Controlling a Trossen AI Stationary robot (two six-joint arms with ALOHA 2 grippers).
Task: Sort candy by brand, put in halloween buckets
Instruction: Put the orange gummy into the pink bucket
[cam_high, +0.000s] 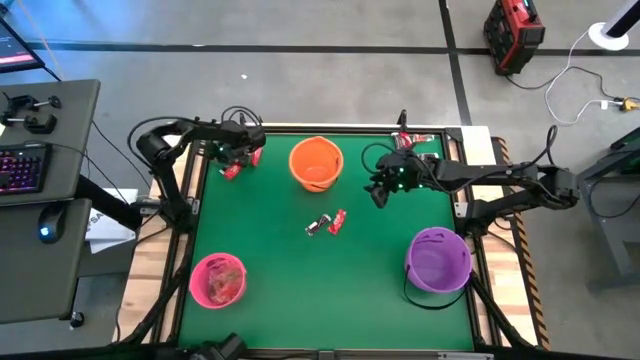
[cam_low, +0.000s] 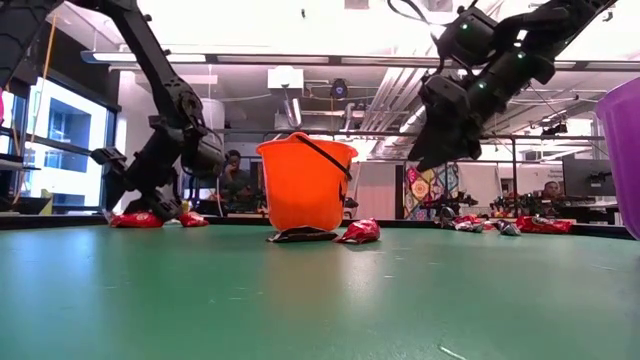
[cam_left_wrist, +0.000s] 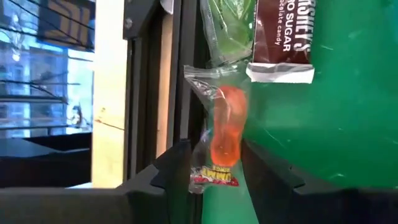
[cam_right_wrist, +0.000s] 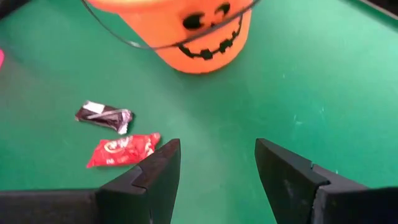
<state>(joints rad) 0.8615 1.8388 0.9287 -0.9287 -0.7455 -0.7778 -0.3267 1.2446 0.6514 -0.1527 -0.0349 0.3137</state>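
My left gripper (cam_high: 240, 156) is low at the table's far left corner, open. In its wrist view its fingers stand on either side of a clear-wrapped orange candy (cam_left_wrist: 225, 132) lying on the green mat, next to a dark Hershey's piece (cam_left_wrist: 283, 37). Red candies (cam_high: 232, 171) lie by it. My right gripper (cam_high: 384, 192) hangs open and empty above the mat, right of the orange bucket (cam_high: 316, 163). A dark candy (cam_right_wrist: 104, 116) and a red candy (cam_right_wrist: 123, 149) lie mid-table. The pink bucket (cam_high: 218, 280) stands near left and the purple bucket (cam_high: 438, 258) near right. My left gripper's fingers (cam_left_wrist: 177, 171) slant down toward the mat, one on each side of the clear-wrapped orange candy's near end (cam_left_wrist: 214, 176). The candy lies flat on the mat. I cannot tell whether either finger touches the wrapper.
More candies (cam_high: 415, 138) lie at the table's far right edge and also show in the low view (cam_low: 500, 226). The table's wooden frame (cam_left_wrist: 109, 93) runs right beside the left gripper. Open green mat lies between the three buckets.
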